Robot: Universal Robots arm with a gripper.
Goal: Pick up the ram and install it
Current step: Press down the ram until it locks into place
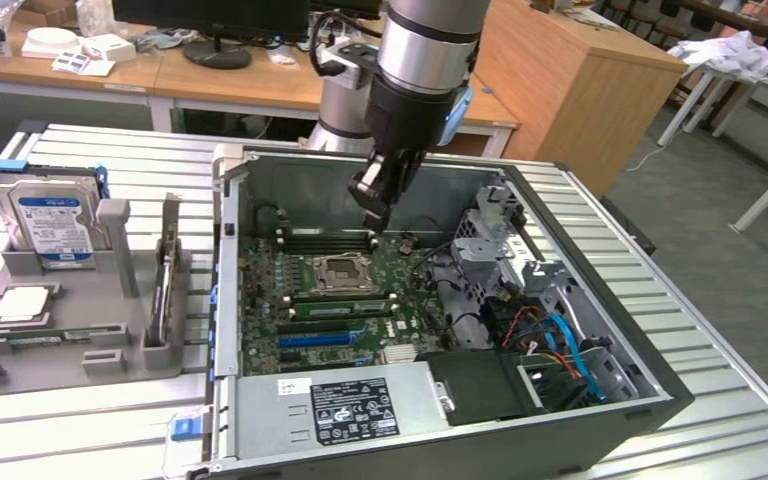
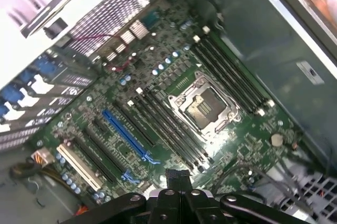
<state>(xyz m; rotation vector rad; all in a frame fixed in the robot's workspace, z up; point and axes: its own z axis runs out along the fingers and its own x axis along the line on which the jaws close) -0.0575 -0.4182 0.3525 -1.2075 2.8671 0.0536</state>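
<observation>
Above the motherboard point(image 1: 344, 300): gripper point(image 1: 372, 205), fingers closed, apparently holding nothing.
Ram point(image 1: 337, 308): seemingly seated in a slot beside the CPU socket point(image 1: 337, 269).
Case point(image 1: 598, 390): open.

The open grey metal computer case point(image 1: 651, 390) sits at the exterior view's right of the grey plastic parts tray point(image 1: 51, 345), holding the green motherboard point(image 1: 357, 310).
</observation>
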